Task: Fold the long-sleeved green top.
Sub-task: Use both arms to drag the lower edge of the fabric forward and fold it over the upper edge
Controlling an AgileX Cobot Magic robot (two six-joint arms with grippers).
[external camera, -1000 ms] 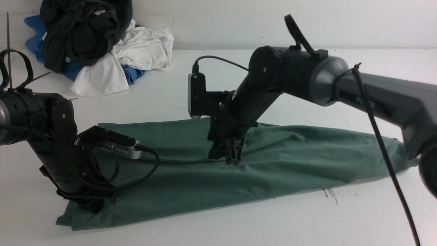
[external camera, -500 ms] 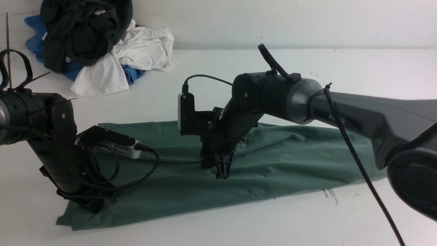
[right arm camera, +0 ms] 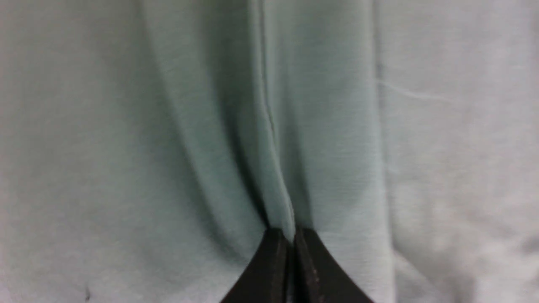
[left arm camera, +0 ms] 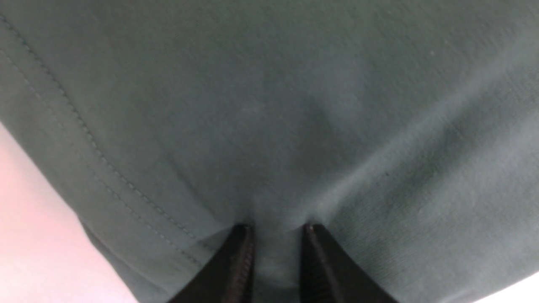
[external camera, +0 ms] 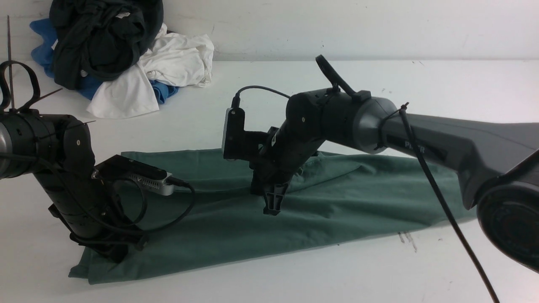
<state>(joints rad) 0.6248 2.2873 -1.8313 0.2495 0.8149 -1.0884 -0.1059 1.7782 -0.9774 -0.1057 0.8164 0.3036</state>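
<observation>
- The green long-sleeved top (external camera: 337,202) lies flat across the white table (external camera: 294,273), stretched from the near left corner out toward the right side, with a long crease running along its middle.
- The left gripper (external camera: 113,252) is down on the near left end of the top, close to the cloth's corner and edge.
- In the left wrist view its two black fingers (left arm camera: 236,269) stand a narrow way apart, with green cloth filling the gap between them and wrinkles drawing in toward the tips: a grip on the top.
- The same view shows a stitched hem line (left arm camera: 84,130) running beside the fingers, and bare table just past the cloth's edge.
- The right gripper (external camera: 273,208) points down onto the middle of the top, at the long crease, well apart from the left gripper.
- In the right wrist view its fingers (right arm camera: 269,269) are pressed almost together, pinching a thin raised ridge of the green cloth; folds on both sides run into the tips.
- Both grippers meet the cloth from above; the top stays spread under and around each.
- At the far left of the table, well apart from the top, sits a heap with a black garment (external camera: 101,38) on a white garment (external camera: 168,54) and a blue garment (external camera: 42,50).
</observation>
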